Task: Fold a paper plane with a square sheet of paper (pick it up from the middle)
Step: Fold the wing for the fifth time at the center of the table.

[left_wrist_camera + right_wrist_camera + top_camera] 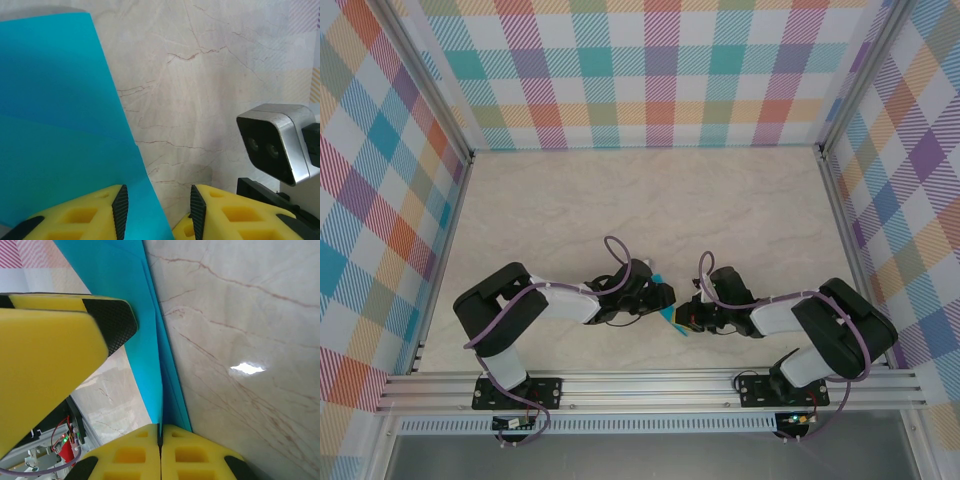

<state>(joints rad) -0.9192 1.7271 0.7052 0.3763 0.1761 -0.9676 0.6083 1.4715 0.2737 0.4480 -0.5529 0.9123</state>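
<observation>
My right claw (160, 436) is pinched tight on the thin teal-blue folded paper sheet (145, 315), held over the pale marble table (640, 200). In the right wrist view its long crease runs from 6 o'clock up to 11 o'clock. My left claw (157, 202) is apart, with the paper's edge between its fingers.

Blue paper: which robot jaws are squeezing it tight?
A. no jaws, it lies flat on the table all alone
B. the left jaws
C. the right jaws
C. In the right wrist view the right jaws are pressed shut, with the blue paper pinched in the seam between them. In the left wrist view the left jaws stand apart.
</observation>
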